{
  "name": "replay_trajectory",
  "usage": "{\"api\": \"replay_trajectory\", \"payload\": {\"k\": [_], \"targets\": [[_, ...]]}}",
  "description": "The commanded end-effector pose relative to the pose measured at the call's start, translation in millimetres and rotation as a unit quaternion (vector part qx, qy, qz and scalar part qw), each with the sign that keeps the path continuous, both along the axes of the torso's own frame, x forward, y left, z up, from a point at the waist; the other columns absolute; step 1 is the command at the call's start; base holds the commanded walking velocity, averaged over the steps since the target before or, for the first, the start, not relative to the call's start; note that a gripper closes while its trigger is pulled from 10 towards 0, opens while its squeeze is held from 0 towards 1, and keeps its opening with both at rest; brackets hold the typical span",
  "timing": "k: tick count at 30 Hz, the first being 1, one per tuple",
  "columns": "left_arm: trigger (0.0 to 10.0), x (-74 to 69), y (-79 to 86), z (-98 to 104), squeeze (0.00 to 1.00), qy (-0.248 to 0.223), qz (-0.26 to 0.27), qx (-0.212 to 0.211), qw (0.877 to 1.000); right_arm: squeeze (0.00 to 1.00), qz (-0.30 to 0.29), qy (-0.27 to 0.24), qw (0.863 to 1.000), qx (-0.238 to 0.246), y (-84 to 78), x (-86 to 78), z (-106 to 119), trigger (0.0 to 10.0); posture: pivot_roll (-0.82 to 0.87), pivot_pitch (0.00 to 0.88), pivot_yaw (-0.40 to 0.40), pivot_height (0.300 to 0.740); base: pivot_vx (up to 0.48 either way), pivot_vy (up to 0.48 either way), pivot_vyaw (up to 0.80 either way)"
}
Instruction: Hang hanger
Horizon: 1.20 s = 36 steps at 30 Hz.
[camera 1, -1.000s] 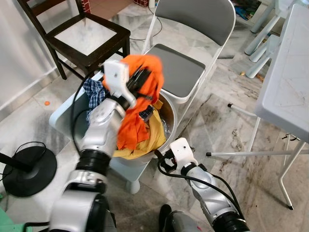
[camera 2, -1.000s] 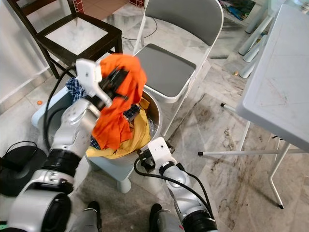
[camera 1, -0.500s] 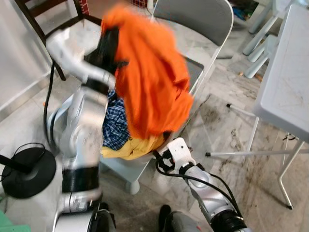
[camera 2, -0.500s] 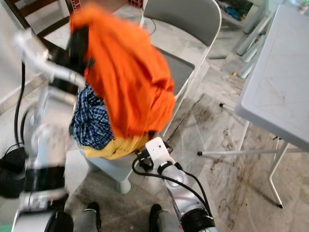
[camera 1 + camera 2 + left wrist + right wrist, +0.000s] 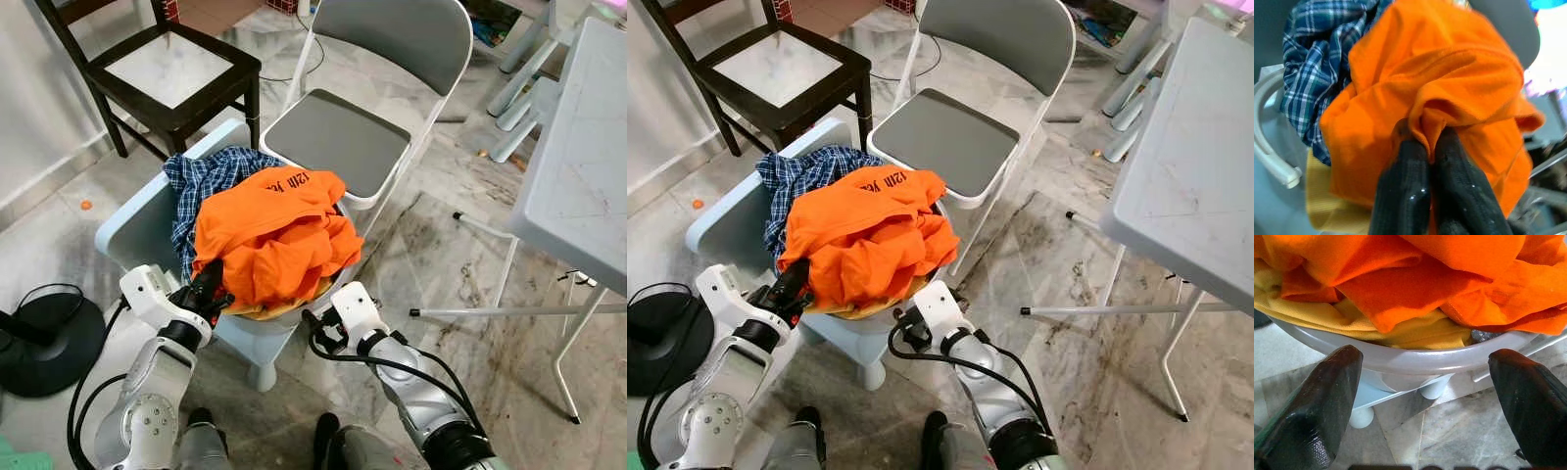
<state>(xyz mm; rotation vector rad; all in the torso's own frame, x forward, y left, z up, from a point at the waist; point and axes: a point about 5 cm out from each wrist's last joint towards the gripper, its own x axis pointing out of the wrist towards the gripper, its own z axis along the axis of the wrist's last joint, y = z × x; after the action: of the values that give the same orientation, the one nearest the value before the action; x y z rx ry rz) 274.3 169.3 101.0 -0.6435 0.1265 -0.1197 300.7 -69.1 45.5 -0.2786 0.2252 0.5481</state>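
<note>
Two grippers low beside basin [image 5: 1415,360]: left gripper [image 5: 1425,147] clamped on orange shirt [image 5: 269,230] heaped over checked shirt [image 5: 201,181]; right gripper [image 5: 1425,396] spread wide, holding nothing.

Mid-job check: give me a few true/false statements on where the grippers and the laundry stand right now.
1. The left gripper is shut on the orange shirt. True.
2. The right gripper holds the yellow cloth. False: it is open, in front of the basin rim, holding nothing.
3. The orange shirt lies on the grey chair. False: it lies on top of the pile in the basin.
4. A blue checked shirt lies beside the orange shirt in the basin. True.
5. A yellow cloth lies under the orange shirt. True.
</note>
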Motion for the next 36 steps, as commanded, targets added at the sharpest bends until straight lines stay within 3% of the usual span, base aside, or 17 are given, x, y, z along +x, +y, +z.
{"api": "replay_trajectory", "payload": {"k": [1,2,3,5,7,8,9,11,13,15,18,20,21,22,27,33,36], "targets": [[10.0,-2.2,-3.5,-7,1.0,0.009,-0.013,0.043,0.999,0.0,-0.005,0.013,1.0,-0.009,-5.7,-5.2,-9,10.0,0.25,0.293,-0.167,0.74,0.0,0.0,0.0],[10.0,-0.9,-4.3,-5,1.0,0.0,-0.021,0.075,0.997,0.0,-0.007,0.014,1.0,-0.009,-6.3,-5.8,-9,10.0,0.24,0.294,-0.164,0.74,0.0,0.0,0.0],[10.0,-0.9,-4.3,-5,1.0,0.0,-0.021,0.075,0.997,0.0,-0.007,0.014,1.0,-0.009,-6.3,-5.8,-9,10.0,0.24,0.294,-0.164,0.74,0.0,0.0,0.0],[10.0,0.3,-8.4,1,1.0,-0.027,-0.049,0.156,0.986,0.0,-0.01,0.015,1.0,-0.008,-5.8,-7.1,-10,10.0,0.24,0.295,-0.156,0.74,0.0,0.0,0.0],[10.0,-0.1,-10.4,4,1.0,-0.043,-0.063,0.204,0.976,0.0,-0.011,0.015,1.0,-0.007,-5.4,-7.6,-11,10.0,0.24,0.297,-0.154,0.74,0.0,0.0,0.0],[10.0,-1.3,-12.1,8,1.0,-0.069,-0.08,0.275,0.956,0.0,-0.012,0.016,1.0,-0.005,-4.8,-8.0,-11,10.0,0.24,0.299,-0.151,0.74,0.0,0.0,0.0],[10.0,-1.8,-12.5,9,1.0,-0.075,-0.084,0.292,0.95,0.0,-0.012,0.016,1.0,-0.005,-4.5,-8.2,-11,10.0,0.24,0.3,-0.149,0.74,0.0,0.0,0.0],[10.0,-5.2,-14.0,14,1.0,-0.114,-0.106,0.39,0.908,0.0,-0.014,0.016,1.0,-0.004,-3.4,-8.9,-12,10.0,0.24,0.304,-0.141,0.74,0.0,0.0,0.0],[10.0,-7.6,-13.7,16,1.0,-0.134,-0.112,0.427,0.887,0.0,-0.015,0.017,1.0,-0.003,-3.0,-9.3,-12,10.0,0.25,0.306,-0.138,0.74,0.0,0.0,0.0],[10.0,-8.4,-12.3,16,1.0,-0.139,-0.108,0.44,0.88,0.0,-0.015,0.018,1.0,-0.003,-2.8,-9.5,-12,10.0,0.25,0.306,-0.136,0.74,0.0,0.0,0.0],[10.0,-13.2,-6.6,19,1.0,-0.182,-0.083,0.538,0.819,0.0,-0.017,0.018,1.0,-0.002,-2.5,-9.9,-13,10.0,0.25,0.309,-0.133,0.74,0.0,0.0,0.0],[10.0,-14.0,-6.7,20,1.0,-0.19,-0.079,0.545,0.813,0.0,-0.018,0.018,1.0,-0.002,-2.6,-9.8,-13,10.0,0.25,0.31,-0.133,0.74,0.0,0.0,0.0],[10.0,-17.7,-7.9,22,1.0,-0.21,-0.068,0.573,0.79,0.0,-0.018,0.019,1.0,-0.001,-2.6,-9.9,-13,10.0,0.25,0.31,-0.132,0.74,0.0,0.0,0.0],[10.0,-17.7,-7.9,22,1.0,-0.21,-0.068,0.573,0.79,0.0,-0.018,0.019,1.0,-0.001,-2.6,-9.9,-13,10.0,0.25,0.31,-0.132,0.74,0.0,0.0,0.0],[10.0,-26.4,-15.1,32,1.0,-0.263,-0.051,0.597,0.756,0.0,-0.018,0.022,1.0,-0.003,-3.7,-9.9,-14,10.0,0.26,0.316,-0.134,0.74,0.0,0.0,0.0],[10.0,-22.2,-7.5,39,1.0,-0.266,-0.037,0.597,0.756,0.0,-0.017,0.023,1.0,-0.004,-3.5,-8.8,-14,10.0,0.26,0.316,-0.135,0.74,0.0,0.0,0.0],[10.0,-11.8,2.8,47,1.0,-0.265,-0.029,0.607,0.749,0.0,-0.017,0.023,1.0,-0.005,-3.2,-7.6,-14,10.0,0.26,0.313,-0.132,0.74,0.0,0.0,0.0]]}}
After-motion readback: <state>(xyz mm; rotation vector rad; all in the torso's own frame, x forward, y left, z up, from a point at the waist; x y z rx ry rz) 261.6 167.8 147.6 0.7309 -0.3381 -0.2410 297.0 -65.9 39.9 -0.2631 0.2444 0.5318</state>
